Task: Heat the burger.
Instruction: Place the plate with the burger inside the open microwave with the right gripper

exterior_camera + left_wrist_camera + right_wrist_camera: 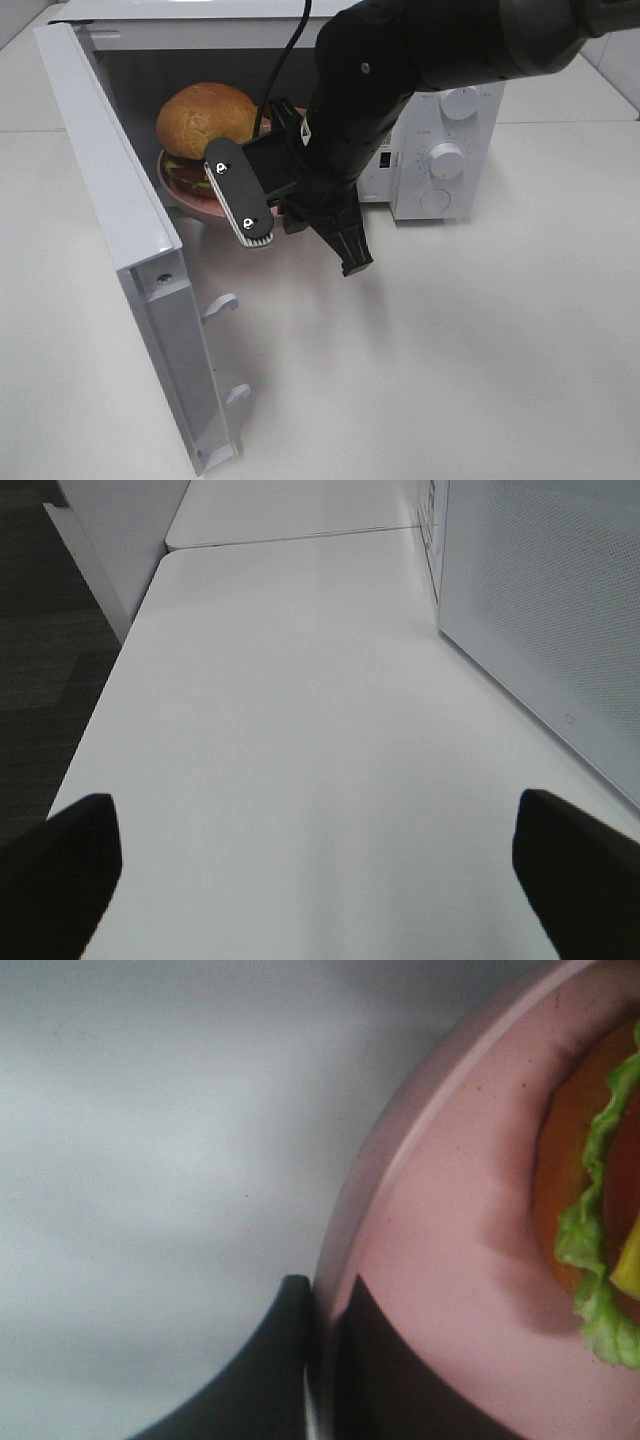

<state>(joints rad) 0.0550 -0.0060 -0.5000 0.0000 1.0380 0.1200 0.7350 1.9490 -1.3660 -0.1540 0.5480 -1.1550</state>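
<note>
The burger (205, 120), a tan bun with lettuce and filling, sits on a salmon-pink plate (185, 195) at the mouth of the open white microwave (440, 190). My right gripper (258, 225) reaches in from the right and is at the plate's front rim, at the mouth of the cavity. In the right wrist view its two dark fingers (290, 1360) are closed together on the plate's rim (440, 1210), with the burger's lettuce edge (590, 1190) close by. My left gripper (320, 880) is open and empty over bare table, out of the exterior high view.
The microwave door (120, 220) stands swung open to the front left, with two latch hooks on its edge. The microwave's side wall (540, 610) is on one side of the left gripper. White table (450, 380) lies in front of the microwave.
</note>
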